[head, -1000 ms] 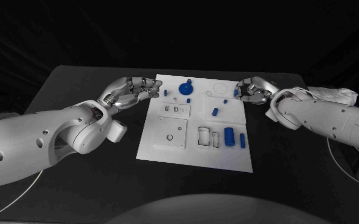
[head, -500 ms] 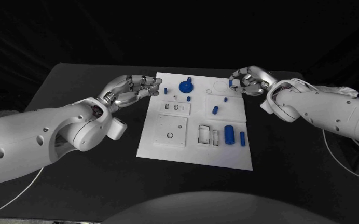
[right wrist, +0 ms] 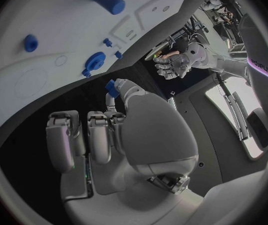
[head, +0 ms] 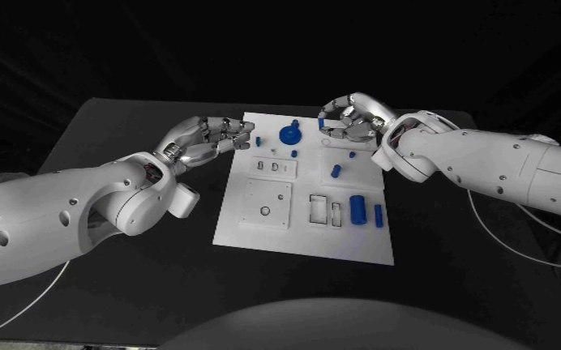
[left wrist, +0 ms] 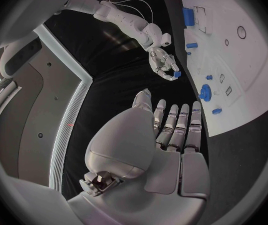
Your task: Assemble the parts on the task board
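My right hand [head: 351,119] hangs over the far edge of the white board [head: 269,236], pinching a small blue peg [head: 322,123] between thumb and a finger, the other fingers curled clear of it. My left hand [head: 211,141] sits just off the board's left far corner, holding nothing, fingers bent and close together. On the board, a round blue knob [head: 290,136] stands near the far edge, close to the held peg. A short blue pin [head: 336,173] lies toward the middle. A thick blue cylinder [head: 357,210] and a thinner blue rod [head: 378,217] lie side by side near the board's right near corner. The board lies on the black desk [head: 140,285].
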